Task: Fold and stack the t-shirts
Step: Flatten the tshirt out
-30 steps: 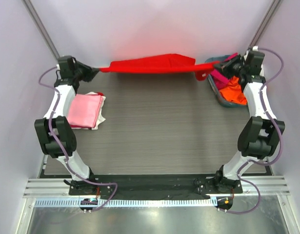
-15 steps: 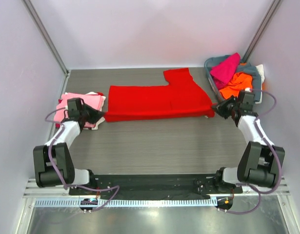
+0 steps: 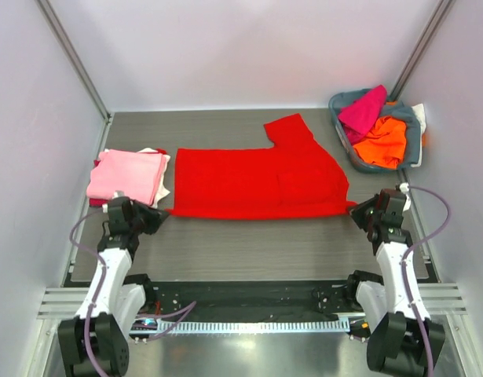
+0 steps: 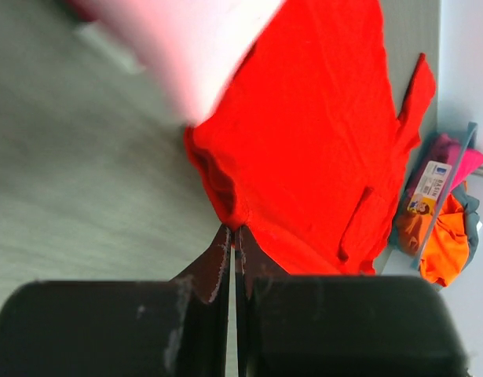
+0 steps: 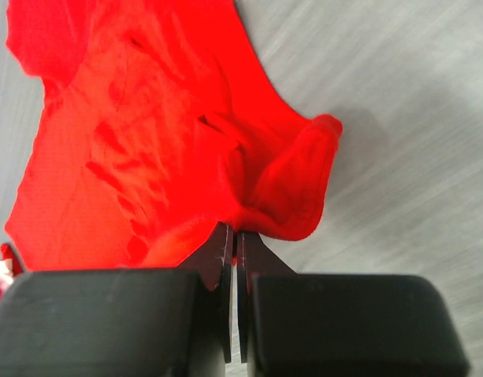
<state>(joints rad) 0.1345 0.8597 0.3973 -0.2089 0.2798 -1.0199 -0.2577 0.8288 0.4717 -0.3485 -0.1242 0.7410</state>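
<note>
Red t-shirt [image 3: 261,182] spread on the bench [image 3: 249,239], long axis left-right — left pincer [image 3: 157,214] and right pincer [image 3: 357,210] each clamped on a near corner, cloth lying beyond both.

pink t-shirt [image 4: 195,47]: blurred, cropped | basket label [image 4: 432,188]: unreadable | red t-shirt [image 4: 320,141] corner: hidden in left hand [image 4: 232,237]

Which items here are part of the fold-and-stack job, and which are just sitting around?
Job:
- red t-shirt, spread flat
- pink folded stack
- magenta shirt and orange shirt, crumpled, not yet folded

Lying about:
- grey-blue basket holding those two
- table
</note>
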